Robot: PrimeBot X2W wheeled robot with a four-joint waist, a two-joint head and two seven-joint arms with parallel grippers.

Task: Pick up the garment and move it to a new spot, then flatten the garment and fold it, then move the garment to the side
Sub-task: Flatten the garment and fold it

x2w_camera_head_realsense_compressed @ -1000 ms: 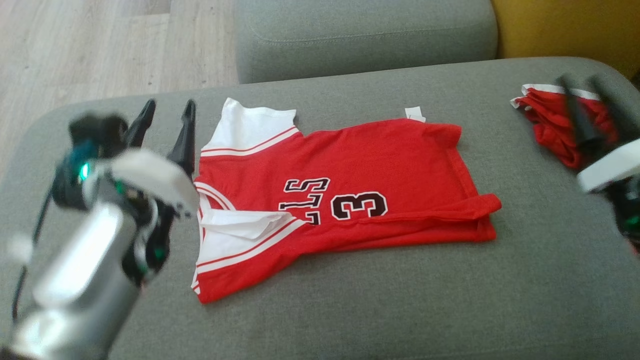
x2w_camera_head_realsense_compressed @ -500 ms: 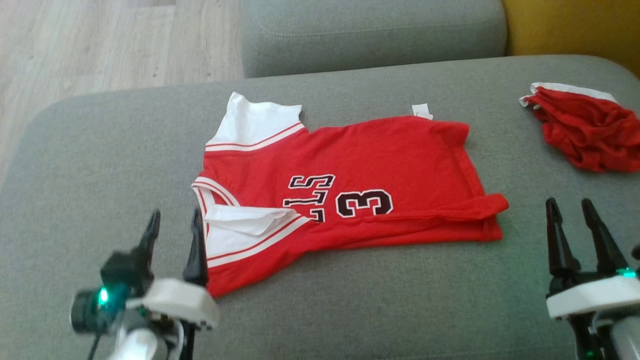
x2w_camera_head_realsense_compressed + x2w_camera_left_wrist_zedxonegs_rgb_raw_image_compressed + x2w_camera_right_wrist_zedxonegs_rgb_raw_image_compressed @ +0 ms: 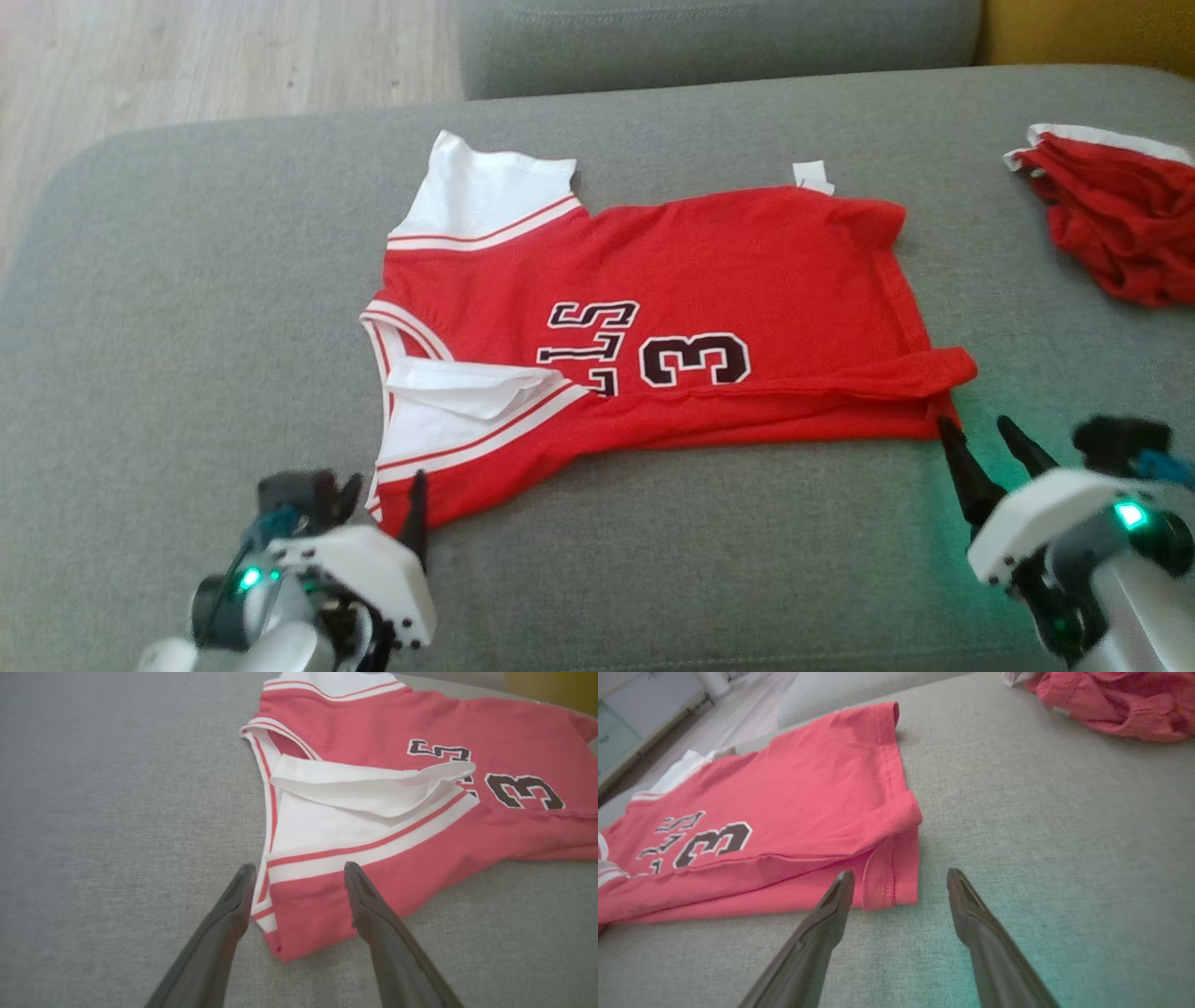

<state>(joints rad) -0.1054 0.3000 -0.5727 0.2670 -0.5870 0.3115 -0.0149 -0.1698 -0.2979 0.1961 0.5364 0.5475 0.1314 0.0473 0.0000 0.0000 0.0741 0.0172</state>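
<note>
Red garment (image 3: 672, 308) is lying spread on the grey sofa seat (image 3: 187, 280) in the head view. The left fingers (image 3: 417, 509) and right fingers (image 3: 962, 471), farther up the seat a second ago, are now settling at its two near corners, both pairs spread wide and holding nothing. In the left wrist view the left fingers (image 3: 224, 933) are straddling the white-striped shoulder corner, and in the right wrist view the right fingers (image 3: 817, 933) are bracketing the doubled hem corner, so the arms are probably lining up a two-handed pinch for the next fold.
</note>
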